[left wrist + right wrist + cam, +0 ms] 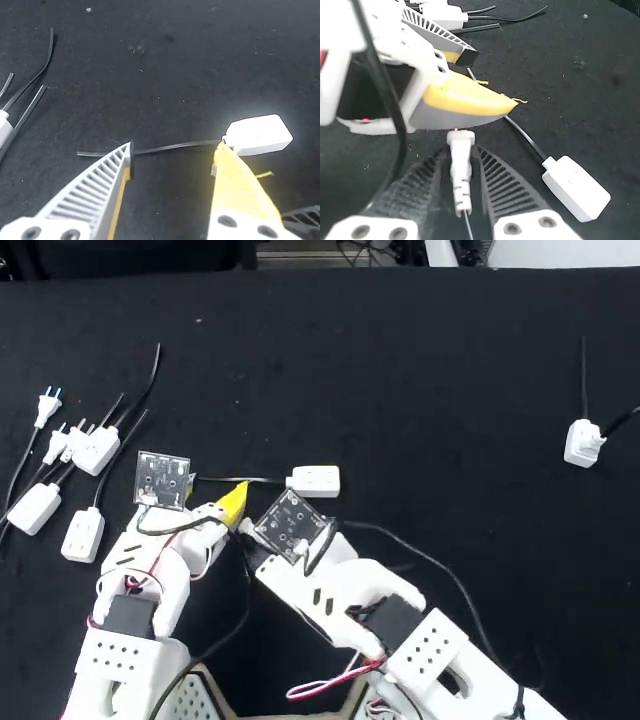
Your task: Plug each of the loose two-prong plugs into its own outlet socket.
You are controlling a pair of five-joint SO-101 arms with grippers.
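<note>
right gripper [460, 150] pinching white two-prong plug [460, 172] | left gripper [175, 150] spread astride thin black cable [170, 148] | white rectangular outlet socket [313, 479]: 2 o'clock from plug in high view, long axis 3–9

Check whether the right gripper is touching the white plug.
Touching. In the right wrist view the right gripper pinches the white plug from both sides.

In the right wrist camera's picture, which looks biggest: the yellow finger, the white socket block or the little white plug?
1. yellow finger
2. white socket block
3. white plug, thin, between the dark fingers
The yellow finger and the white plug sit nearer the camera, so looks may mislead.
</note>
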